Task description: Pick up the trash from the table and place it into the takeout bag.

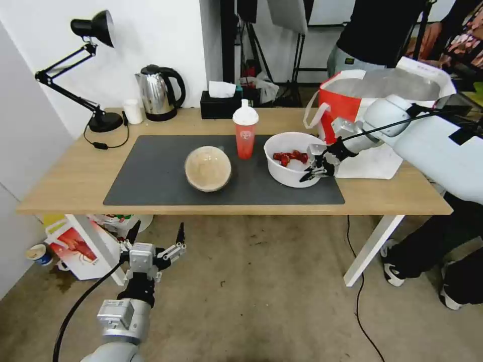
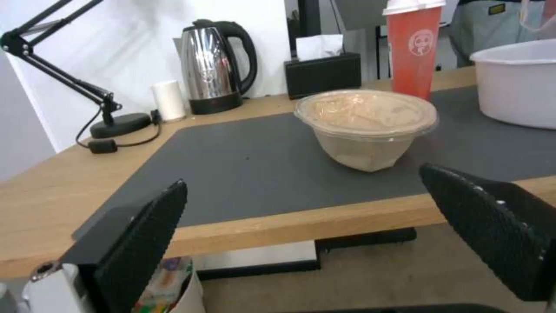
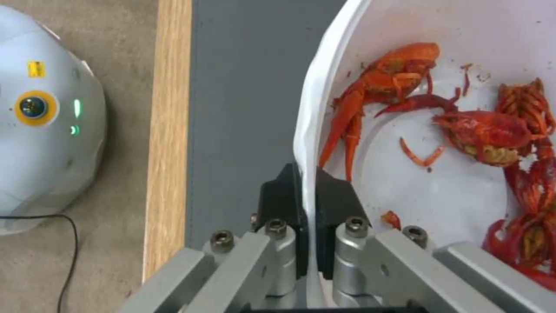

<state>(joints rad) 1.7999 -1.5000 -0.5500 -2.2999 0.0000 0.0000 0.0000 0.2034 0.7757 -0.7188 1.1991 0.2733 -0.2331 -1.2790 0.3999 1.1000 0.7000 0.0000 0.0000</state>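
Note:
The wide white bowl with red shell scraps stands on the dark grey mat at its right end. My right gripper is shut on the bowl's rim, one finger inside the wall and one outside. The red cup with its white lid stands upright left of the bowl. The tan clear-domed bowl sits mid-mat, also seen at close range. The takeout bag stands open at the table's right end, just behind my right arm. My left gripper is held open in front of the table's front edge.
A steel kettle, a black tissue box, a small white cup and a black desk lamp line the back of the light-wood table. A red-and-white carton stands on the floor under the left end. A person stands behind the bag.

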